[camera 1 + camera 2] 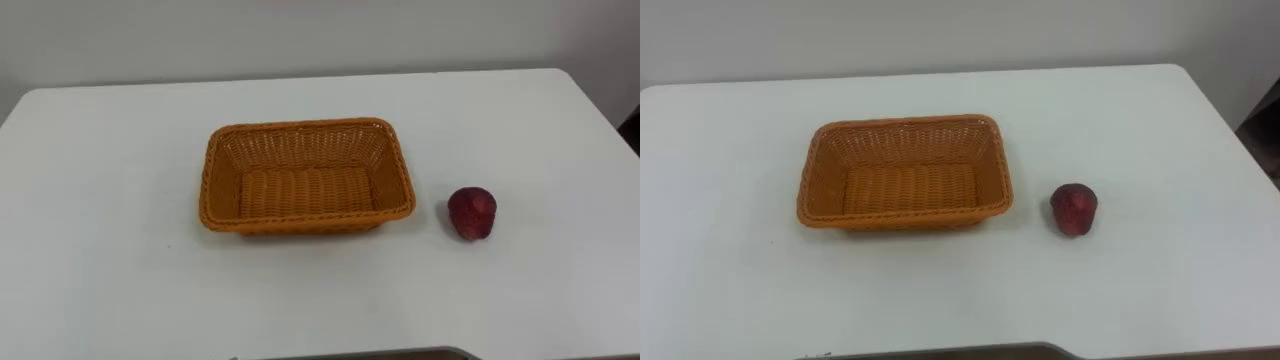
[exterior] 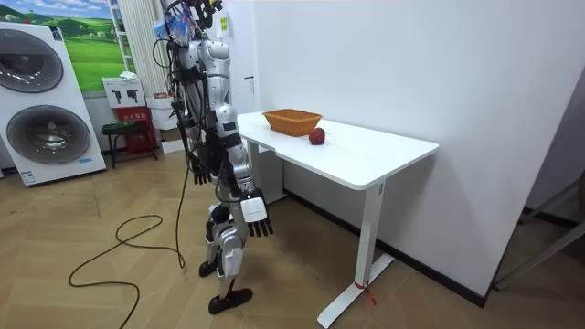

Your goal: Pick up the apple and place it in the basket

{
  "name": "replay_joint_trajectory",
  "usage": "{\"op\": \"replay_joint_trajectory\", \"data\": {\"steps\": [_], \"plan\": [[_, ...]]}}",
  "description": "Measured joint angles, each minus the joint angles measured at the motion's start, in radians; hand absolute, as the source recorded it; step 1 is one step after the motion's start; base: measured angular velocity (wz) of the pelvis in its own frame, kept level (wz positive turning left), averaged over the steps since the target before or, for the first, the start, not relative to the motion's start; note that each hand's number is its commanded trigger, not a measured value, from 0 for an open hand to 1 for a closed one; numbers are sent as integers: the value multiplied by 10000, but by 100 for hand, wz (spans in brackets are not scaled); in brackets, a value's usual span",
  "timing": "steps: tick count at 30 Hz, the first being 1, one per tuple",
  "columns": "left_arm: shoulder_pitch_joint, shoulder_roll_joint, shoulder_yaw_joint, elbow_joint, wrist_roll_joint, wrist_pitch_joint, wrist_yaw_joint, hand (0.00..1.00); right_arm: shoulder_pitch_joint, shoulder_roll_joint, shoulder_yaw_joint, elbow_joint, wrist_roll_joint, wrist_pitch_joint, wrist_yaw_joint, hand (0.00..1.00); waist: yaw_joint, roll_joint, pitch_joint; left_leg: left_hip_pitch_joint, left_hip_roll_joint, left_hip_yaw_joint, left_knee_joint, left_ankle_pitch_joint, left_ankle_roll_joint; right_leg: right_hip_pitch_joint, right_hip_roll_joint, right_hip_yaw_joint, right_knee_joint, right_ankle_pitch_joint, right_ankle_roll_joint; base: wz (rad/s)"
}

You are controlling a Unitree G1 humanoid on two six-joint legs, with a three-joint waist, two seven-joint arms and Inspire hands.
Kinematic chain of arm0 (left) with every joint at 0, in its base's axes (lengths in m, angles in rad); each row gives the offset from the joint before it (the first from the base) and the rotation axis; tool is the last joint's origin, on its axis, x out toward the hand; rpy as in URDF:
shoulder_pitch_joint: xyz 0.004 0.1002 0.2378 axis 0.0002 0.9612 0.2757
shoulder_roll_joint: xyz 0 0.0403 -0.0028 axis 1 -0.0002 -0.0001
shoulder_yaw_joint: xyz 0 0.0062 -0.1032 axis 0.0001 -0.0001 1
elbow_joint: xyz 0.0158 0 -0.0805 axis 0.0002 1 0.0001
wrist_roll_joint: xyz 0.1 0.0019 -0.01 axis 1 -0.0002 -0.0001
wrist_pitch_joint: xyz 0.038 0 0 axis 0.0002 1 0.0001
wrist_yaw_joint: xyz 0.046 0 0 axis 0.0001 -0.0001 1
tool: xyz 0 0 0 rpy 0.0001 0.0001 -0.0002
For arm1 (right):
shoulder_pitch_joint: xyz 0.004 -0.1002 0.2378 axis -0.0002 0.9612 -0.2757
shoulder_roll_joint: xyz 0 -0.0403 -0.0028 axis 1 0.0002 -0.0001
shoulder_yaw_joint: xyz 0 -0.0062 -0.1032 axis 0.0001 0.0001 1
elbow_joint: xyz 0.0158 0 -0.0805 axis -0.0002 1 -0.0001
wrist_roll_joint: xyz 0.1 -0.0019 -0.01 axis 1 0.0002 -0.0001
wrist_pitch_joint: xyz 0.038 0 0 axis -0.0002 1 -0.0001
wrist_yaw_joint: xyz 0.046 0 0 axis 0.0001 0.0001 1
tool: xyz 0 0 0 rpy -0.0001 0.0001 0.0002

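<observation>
Beside the basket [image 1: 300, 127], apple [image 1: 471, 213] sits on the desk [image 1: 100, 220] (reach not started). Right hand [image 2: 256, 213] hangs, fingers loose; next: grasp apple.

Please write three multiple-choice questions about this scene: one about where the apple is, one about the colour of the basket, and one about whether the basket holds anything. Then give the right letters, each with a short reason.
1. Where is the apple?
A. In the basket.
B. On the table, at the basket's right.
C. On the floor.

2. What colour is the basket?
A. Blue.
B. White.
C. Orange.

3. What is the basket's state?
A. Empty.
B. Holding the apple.
C. Turned upside down.

Answers:
1 B: the apple lies on the white top, apart from the basket.
2 C: its weave is orange all over.
3 A: its bare bottom shows, with the open side up.
</observation>
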Motion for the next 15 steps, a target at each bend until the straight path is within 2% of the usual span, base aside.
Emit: {"op": "replay_joint_trajectory", "data": {"steps": [8,13,15], "plan": [[54,-1,-11,4,-46,1,27,0,-78,17,131,58,157,20,-334,0,59,35,31,-30,22,21,95,-24,31,3,-4,35,133,-2,2,0],[83,0,-82,36,-61,-3,244,0,-86,17,245,-66,1933,32,-728,0,32,103,39,-86,11,21,130,-38,54,-6,-12,47,112,-15,21,0],[245,0,-41,32,-61,-3,330,0,60,16,-325,-653,2712,55,-1013,0,-111,157,37,-78,7,31,130,-36,56,-14,-19,64,128,-20,29,0]]}}
